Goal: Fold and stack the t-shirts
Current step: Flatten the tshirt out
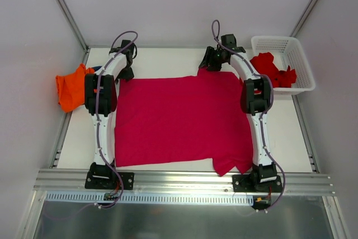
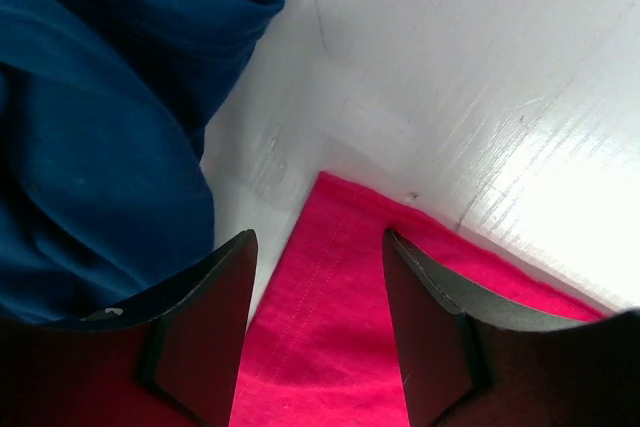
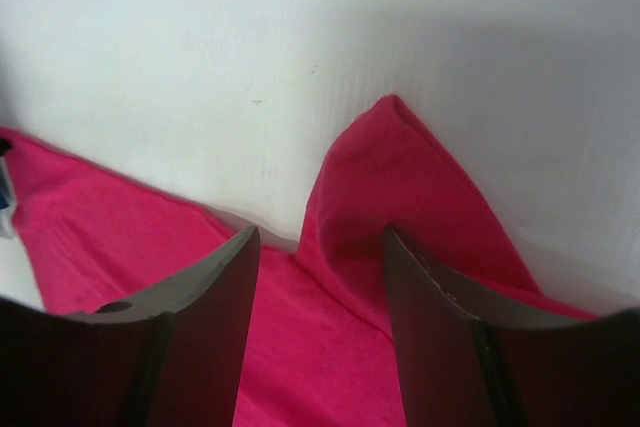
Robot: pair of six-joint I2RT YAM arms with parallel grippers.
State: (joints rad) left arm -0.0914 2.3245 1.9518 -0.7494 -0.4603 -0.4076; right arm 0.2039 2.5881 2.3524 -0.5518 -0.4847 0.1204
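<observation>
In the middle of the top view, the magenta-pink cloth t-shirt (image 1: pixel 179 118) lies spread nearly flat over the middle of the white counter (image 1: pixel 78 144), between the two arms. Its near hem runs just beyond the arm bases. One flap of it reaches lower still, at the lower right beside the right arm's base.

Further up, at the left edge of the frame, the orange cloth t-shirt (image 1: pixel 70 90) sits crumpled and hangs partly off the counter's side, just left of the left arm.

At the shirt's far edge, the left gripper (image 2: pixel 320 247) hovers over the far left corner of the pink cloth. Its dark fingers (image 2: pixel 210 317) stand apart, and nothing is clamped between them. Filling the upper left of the left wrist view, the navy blue cloth t-shirt (image 2: pixel 100 147) is bunched just beside that corner, with a strip of bare counter between the two.

The right gripper (image 3: pixel 320 242) is at the far edge, left of the far right corner. Its jaws are likewise apart and hold nothing. A raised peak of pink cloth stands just beyond its right finger.

Farthest, at the upper right of the top view, the white plastic mesh basket (image 1: pixel 279 42) holds the crumpled bright red cloth t-shirt (image 1: pixel 273 71).
</observation>
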